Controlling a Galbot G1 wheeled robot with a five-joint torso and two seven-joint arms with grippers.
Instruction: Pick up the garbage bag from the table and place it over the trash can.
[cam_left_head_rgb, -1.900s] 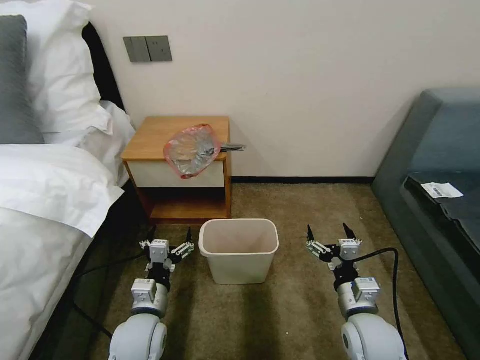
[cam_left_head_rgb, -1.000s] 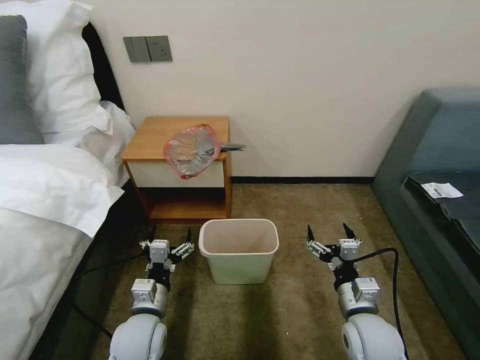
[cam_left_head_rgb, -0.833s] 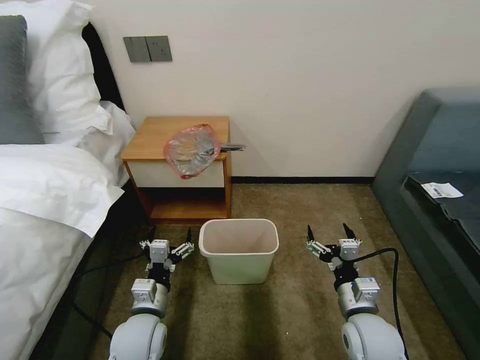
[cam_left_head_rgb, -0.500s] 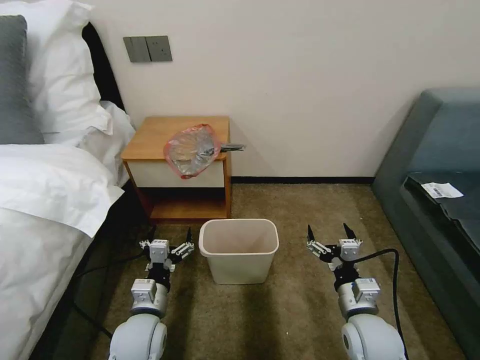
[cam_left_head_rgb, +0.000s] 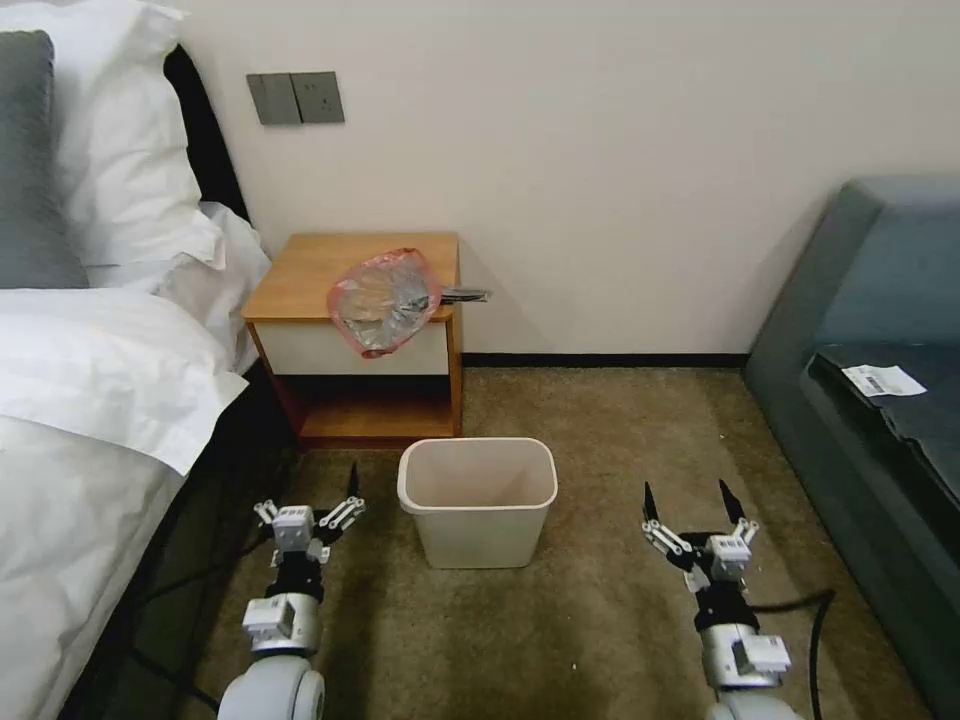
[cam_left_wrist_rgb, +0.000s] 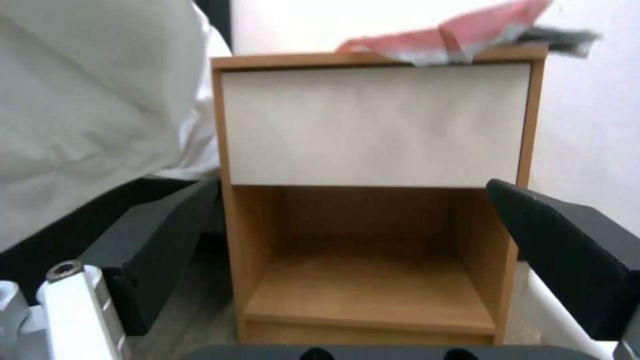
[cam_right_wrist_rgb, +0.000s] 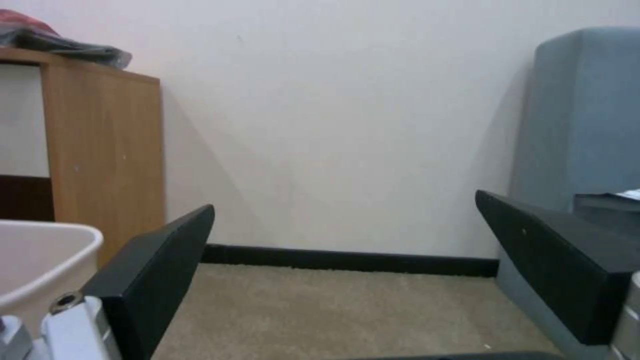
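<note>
The counter (cam_left_head_rgb: 320, 275) stood against the wall beside the bed (cam_left_head_rgb: 90, 400), so its front stayed open for reaching. The trash can (cam_left_head_rgb: 478, 500) waited on the carpet just before it, mouth up, ready to receive a liner. The garbage bag (cam_left_head_rgb: 383, 300) lay on the counter's front right corner and hung a little over the drawer. The left end effector (cam_left_head_rgb: 310, 505) and the right end effector (cam_left_head_rgb: 695, 515) flanked the can, both spread wide and holding nothing. Compared with half a second earlier, both arms had drawn back and outward.
</note>
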